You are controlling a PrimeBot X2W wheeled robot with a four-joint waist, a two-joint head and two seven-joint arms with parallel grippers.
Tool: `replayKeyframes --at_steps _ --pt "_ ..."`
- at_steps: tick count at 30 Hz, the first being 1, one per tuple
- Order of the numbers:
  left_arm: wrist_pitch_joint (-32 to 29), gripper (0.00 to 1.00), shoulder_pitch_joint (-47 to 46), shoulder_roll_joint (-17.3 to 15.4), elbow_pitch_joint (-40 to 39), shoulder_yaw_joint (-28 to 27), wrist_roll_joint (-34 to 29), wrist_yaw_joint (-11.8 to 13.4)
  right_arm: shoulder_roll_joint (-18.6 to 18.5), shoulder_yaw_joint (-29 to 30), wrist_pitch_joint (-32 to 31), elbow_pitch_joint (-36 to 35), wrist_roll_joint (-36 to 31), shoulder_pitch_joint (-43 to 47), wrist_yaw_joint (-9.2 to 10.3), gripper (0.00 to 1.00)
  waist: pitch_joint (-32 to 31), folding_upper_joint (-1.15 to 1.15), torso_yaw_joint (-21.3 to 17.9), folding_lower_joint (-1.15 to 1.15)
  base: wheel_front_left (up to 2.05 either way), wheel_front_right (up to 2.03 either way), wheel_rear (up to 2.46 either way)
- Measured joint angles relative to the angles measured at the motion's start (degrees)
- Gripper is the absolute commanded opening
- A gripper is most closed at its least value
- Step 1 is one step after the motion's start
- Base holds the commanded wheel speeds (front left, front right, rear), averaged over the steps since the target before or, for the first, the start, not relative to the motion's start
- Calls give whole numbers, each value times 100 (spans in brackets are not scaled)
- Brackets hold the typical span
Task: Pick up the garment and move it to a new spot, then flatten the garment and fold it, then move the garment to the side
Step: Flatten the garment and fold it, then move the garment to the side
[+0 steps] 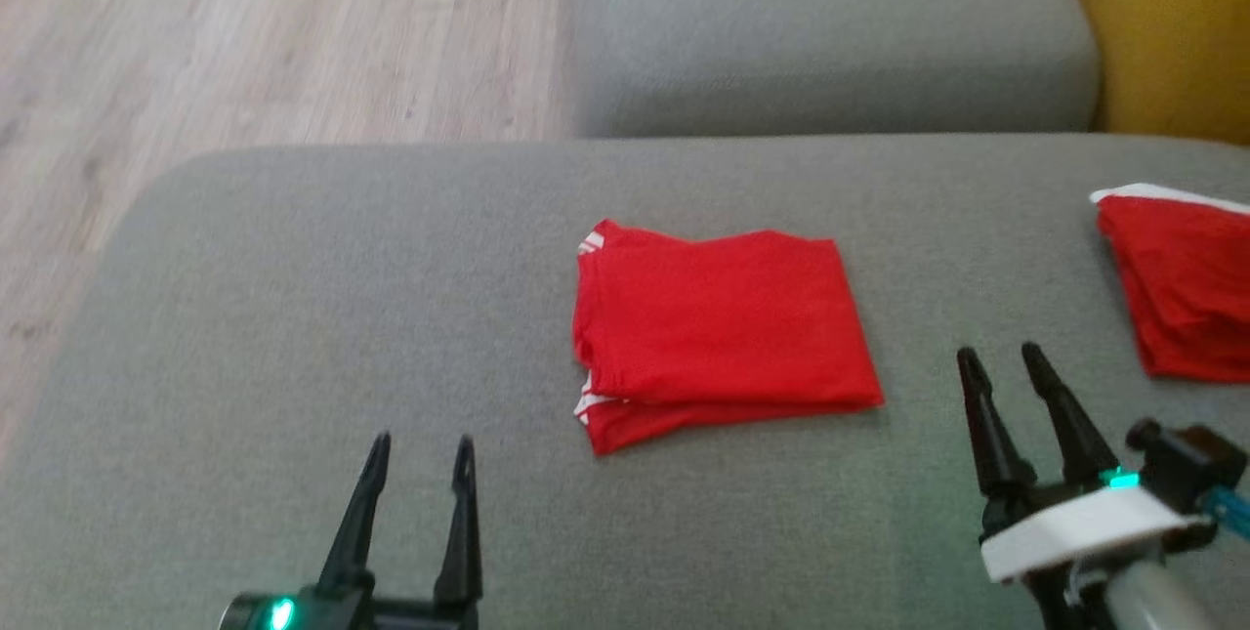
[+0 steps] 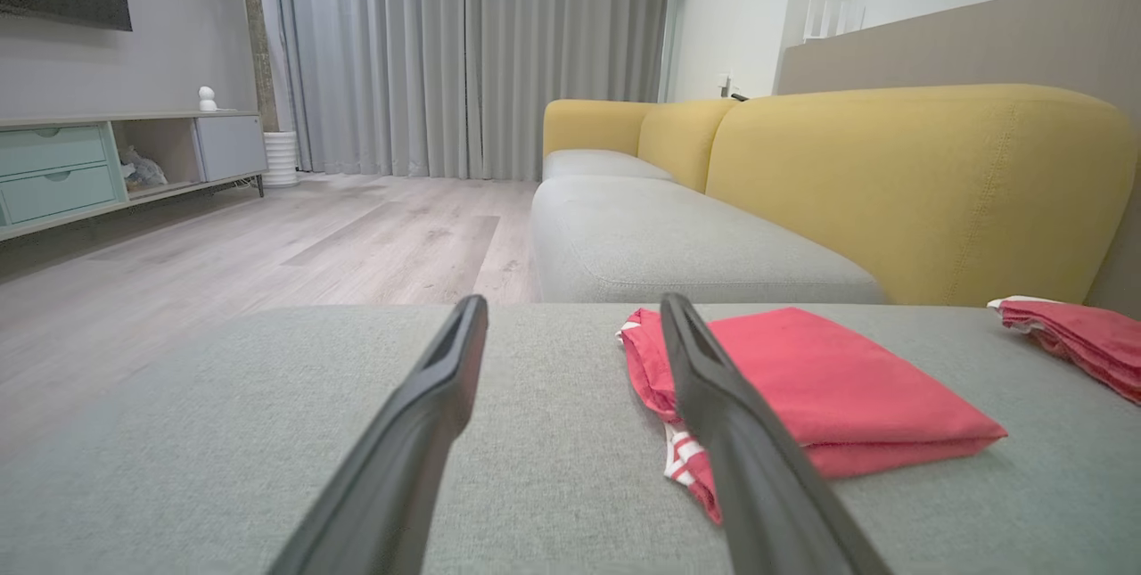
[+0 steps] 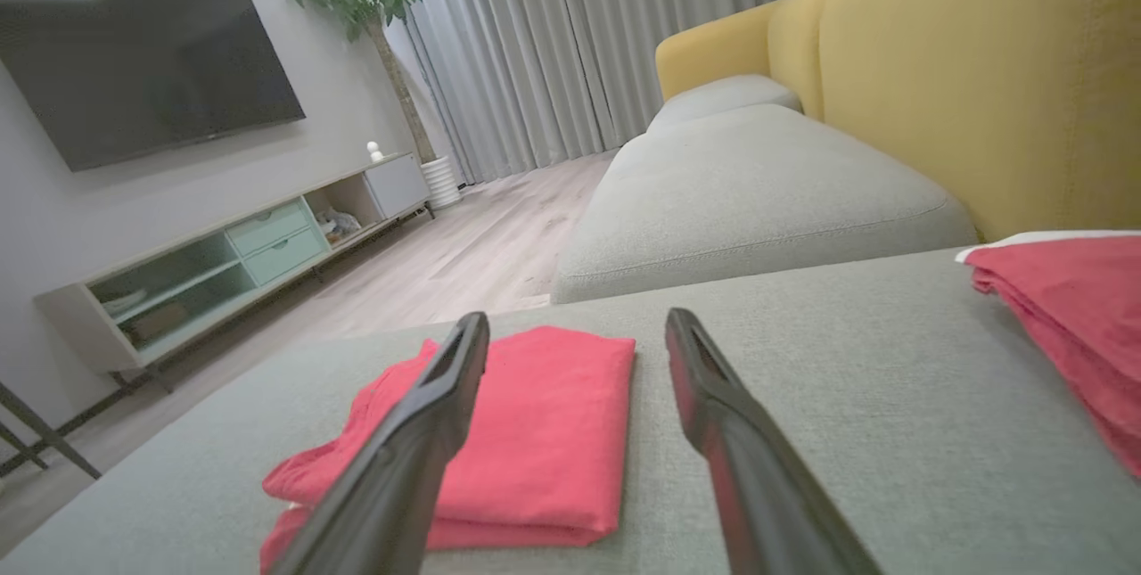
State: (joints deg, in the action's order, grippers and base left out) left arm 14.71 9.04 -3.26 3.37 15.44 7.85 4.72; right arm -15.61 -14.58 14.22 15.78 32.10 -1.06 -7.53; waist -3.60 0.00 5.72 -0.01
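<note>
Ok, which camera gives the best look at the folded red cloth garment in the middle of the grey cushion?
The head view: the folded red cloth garment lies whole, unblocked, seen from above. Each wrist view shows it low and slanted, with a claw finger crossing it.

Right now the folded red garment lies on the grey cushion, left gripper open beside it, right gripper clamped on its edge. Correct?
No: the head view shows the right gripper open and clear of the folded red garment. The rest holds: it lies on the grey cushion, left gripper open beside it.
</note>
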Motion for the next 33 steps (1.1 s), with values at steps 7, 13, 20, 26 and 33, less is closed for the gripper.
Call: replayKeyframes --at_steps 7,13,20,26,33 --pt "-1 100 286 0 155 -202 -78 0 432 246 14 -146 -638 611 0 100 -187 0 -97 1 0 0 0" --pt "-1 100 297 0 170 -269 -86 0 571 313 14 -182 -798 674 0 100 -220 0 -112 1 0 0 0" --pt "-1 100 310 0 205 -304 -87 62 626 441 14 -179 -1007 680 0 100 -245 0 -133 1 0 0 0" --pt "-1 100 316 0 368 -410 -109 231 665 583 14 -172 -1472 790 0 100 -275 0 -169 1 0 0 0" --pt "-1 100 320 0 532 -441 -153 288 816 743 14 -174 -1758 825 0 100 -293 0 -217 1 0 0 0"
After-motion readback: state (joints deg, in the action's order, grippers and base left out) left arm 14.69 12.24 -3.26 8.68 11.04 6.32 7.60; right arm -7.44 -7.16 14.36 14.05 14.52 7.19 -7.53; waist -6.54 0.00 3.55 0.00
